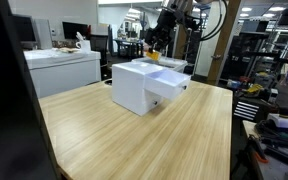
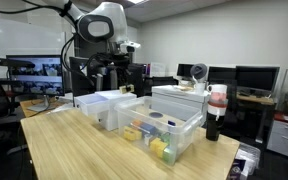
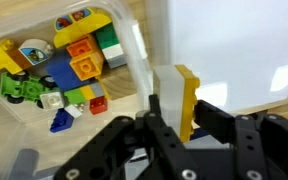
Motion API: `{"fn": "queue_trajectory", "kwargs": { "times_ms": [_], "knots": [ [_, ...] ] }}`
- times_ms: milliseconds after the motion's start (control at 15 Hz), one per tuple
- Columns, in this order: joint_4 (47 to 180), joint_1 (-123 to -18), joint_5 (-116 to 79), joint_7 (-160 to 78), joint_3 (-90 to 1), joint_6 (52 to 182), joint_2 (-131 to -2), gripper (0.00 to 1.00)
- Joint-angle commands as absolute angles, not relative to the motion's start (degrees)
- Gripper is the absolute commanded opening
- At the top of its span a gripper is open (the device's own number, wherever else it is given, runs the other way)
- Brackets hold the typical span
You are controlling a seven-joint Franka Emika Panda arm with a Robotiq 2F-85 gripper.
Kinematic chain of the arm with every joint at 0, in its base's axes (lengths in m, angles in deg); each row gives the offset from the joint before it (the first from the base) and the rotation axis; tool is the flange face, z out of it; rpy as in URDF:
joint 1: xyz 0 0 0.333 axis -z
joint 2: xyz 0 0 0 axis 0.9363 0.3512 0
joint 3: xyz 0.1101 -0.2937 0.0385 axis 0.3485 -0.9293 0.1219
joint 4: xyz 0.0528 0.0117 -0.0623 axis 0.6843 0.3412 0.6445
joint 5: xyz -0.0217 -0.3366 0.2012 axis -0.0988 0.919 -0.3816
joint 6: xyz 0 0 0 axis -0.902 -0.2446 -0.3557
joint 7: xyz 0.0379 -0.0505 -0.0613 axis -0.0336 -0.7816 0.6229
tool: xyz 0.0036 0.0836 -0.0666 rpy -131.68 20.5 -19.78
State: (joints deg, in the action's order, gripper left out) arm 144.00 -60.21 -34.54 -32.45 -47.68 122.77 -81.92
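My gripper (image 3: 182, 118) is shut on a yellow toy block (image 3: 187, 92), which stands upright between the two black fingers (image 3: 212, 118). Below it in the wrist view are a white box (image 3: 234, 50) and, to the left, a clear plastic bin (image 3: 134, 45) holding several coloured blocks (image 3: 69, 65). In an exterior view the gripper (image 1: 161, 38) hangs above the far side of the white box (image 1: 136, 86), with the yellow block (image 1: 154, 54) at its tip. In an exterior view the gripper (image 2: 117, 72) hovers over the containers; the block can be made out there too.
The containers stand on a wooden table (image 1: 134, 140). A clear bin of coloured blocks (image 2: 166, 135) stands in front of a white drawer unit (image 2: 181, 98). A stack of black, white and red cups (image 2: 215, 112) stands at the table's edge. Desks, monitors and shelves surround the table.
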Motion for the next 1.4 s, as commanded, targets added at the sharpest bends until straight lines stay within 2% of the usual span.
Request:
{"fn": "queue_trajectory", "kwargs": {
  "times_ms": [0,600,1333],
  "knots": [
    [149.4,-62.1,-39.6,-25.6,-46.6,123.3,-86.9,0.15],
    [155.9,-67.5,-42.7,-20.1,-45.6,117.4,-93.5,0.15],
    [165.5,-70.4,-40.2,-23.0,-44.7,116.3,-102.2,0.15]
  ]
}}
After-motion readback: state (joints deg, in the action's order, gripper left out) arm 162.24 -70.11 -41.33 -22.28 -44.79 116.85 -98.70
